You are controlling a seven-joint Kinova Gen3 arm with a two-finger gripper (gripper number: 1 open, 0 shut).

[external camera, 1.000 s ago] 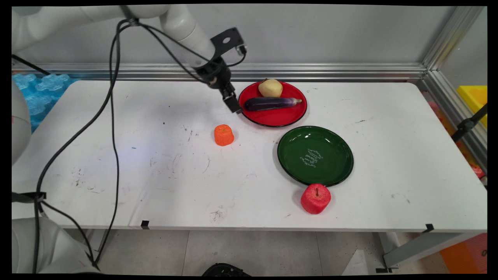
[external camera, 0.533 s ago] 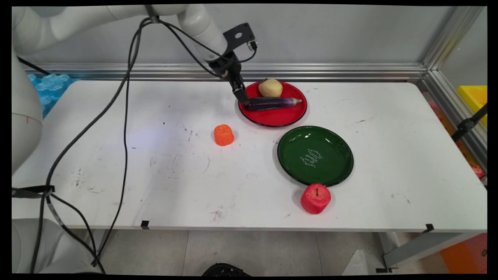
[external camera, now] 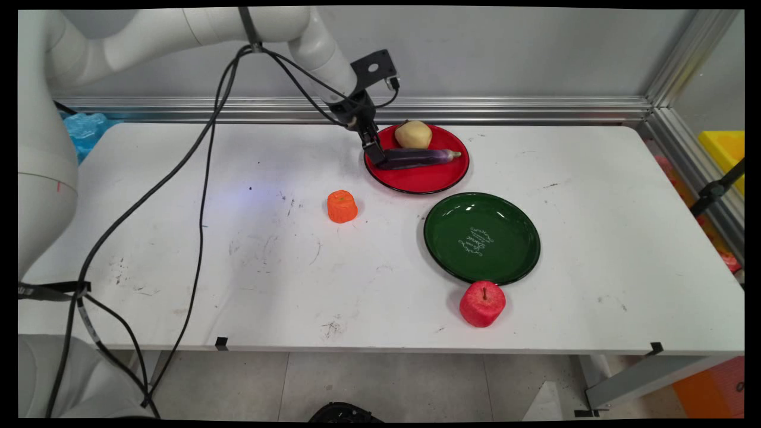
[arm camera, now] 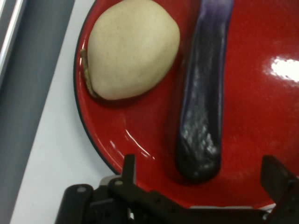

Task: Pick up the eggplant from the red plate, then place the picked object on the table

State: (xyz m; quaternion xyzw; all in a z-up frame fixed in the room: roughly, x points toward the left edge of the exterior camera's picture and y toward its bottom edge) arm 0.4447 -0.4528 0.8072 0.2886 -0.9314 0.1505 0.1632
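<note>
A dark purple eggplant [external camera: 419,158] [arm camera: 203,93] lies across a red plate [external camera: 423,178] [arm camera: 261,116] at the back of the table. Behind it on the same plate is a pale yellow potato [external camera: 413,134] [arm camera: 133,49]. My gripper [external camera: 375,156] [arm camera: 203,175] hangs low over the plate's left side, at the eggplant's blunt end. It is open: in the hand view the two fingers [arm camera: 128,165] stand wide apart, one on each side of that end, without touching it.
An empty green plate [external camera: 481,238] sits in front of the red one, with a red apple [external camera: 482,304] at its near rim. An orange carrot chunk [external camera: 342,206] stands left of the plates. Black cables [external camera: 199,226] hang over the table's left half.
The gripper has moved right and slightly up the picture, from the red plate's left rim to the eggplant's blunt end. Nothing on the table has shifted.
</note>
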